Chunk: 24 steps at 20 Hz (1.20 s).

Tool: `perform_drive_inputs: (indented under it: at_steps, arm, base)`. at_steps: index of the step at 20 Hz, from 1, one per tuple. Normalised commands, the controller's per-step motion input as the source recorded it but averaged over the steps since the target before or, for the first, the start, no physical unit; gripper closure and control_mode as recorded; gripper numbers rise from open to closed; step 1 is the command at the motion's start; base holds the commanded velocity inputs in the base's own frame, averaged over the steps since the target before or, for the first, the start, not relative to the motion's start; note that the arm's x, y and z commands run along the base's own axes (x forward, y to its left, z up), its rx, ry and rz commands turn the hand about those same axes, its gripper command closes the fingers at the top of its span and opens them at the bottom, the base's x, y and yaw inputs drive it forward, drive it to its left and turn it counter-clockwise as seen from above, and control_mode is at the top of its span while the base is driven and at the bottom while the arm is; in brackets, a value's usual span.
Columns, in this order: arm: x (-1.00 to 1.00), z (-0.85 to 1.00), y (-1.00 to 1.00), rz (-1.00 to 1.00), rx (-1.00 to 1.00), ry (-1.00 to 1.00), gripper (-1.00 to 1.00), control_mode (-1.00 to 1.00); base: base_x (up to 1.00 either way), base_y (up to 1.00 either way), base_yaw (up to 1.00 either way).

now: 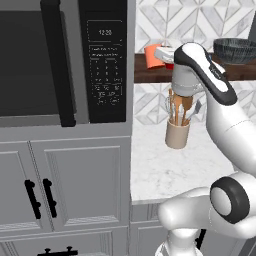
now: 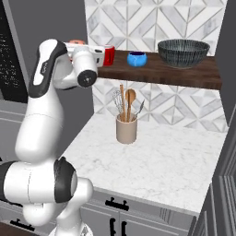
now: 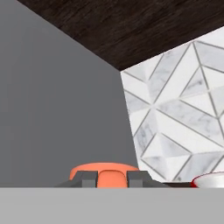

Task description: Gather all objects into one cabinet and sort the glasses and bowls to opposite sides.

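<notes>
gripper [image 3: 112, 178] closed down tight on the orange mug [image 3: 105, 171]; in the hand view the two dark fingertips [image 3: 89, 178] sit either side of an orange part of it, likely the handle, rim showing just behind. hand is up at the left end of the dark wooden shelf [image 2: 161, 71], hard against the grey cabinet side wall [image 3: 57, 109]. in the left base view the orange mug [image 1: 153, 55] pokes out left of the white hand, over the shelf [image 1: 150, 75]; cannot tell if its base touches the plank. red mug [image 2: 109, 55] stands on the shelf just right of the hand, near the orange one; its white rim [image 3: 210, 179] shows at the lower right of the hand view. blue bowl [image 2: 137, 58] next along, apart from the red mug. wide dark bowl [image 2: 183, 52] further right on the same plank, well apart from the gripper; also seen in the left base view [image 1: 235, 50]. beige utensil holder [image 2: 126, 129] with wooden spoons on the marble tabletop [image 2: 175, 161] below the shelf. microwave [image 1: 60, 60] left of the shelf.
</notes>
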Motion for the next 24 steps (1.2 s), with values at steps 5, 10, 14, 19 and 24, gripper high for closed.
perform_drive_inputs:
  at_steps: [5,10,14,19,24]
  arm:
    - [0.07,-0.01,0.00,0.01,0.00,0.00,1.00,-1.00]
    - [0.03,-0.02,0.00,0.00,0.00,0.00,1.00,-1.00]
    - [0.00,-0.05,0.00,0.00,0.00,0.00,1.00,-1.00]
    - [0.00,-0.02,0.00,0.00,0.03,0.00,1.00,-1.00]
    - [0.00,-0.05,0.00,0.01,0.00,0.00,1.00,-1.00]
  base:
    - [0.00,0.00,0.00]
    - [0.00,0.00,0.00]
    - [0.00,0.00,0.00]
    - [0.00,0.00,0.00]
    - [0.00,0.00,0.00]
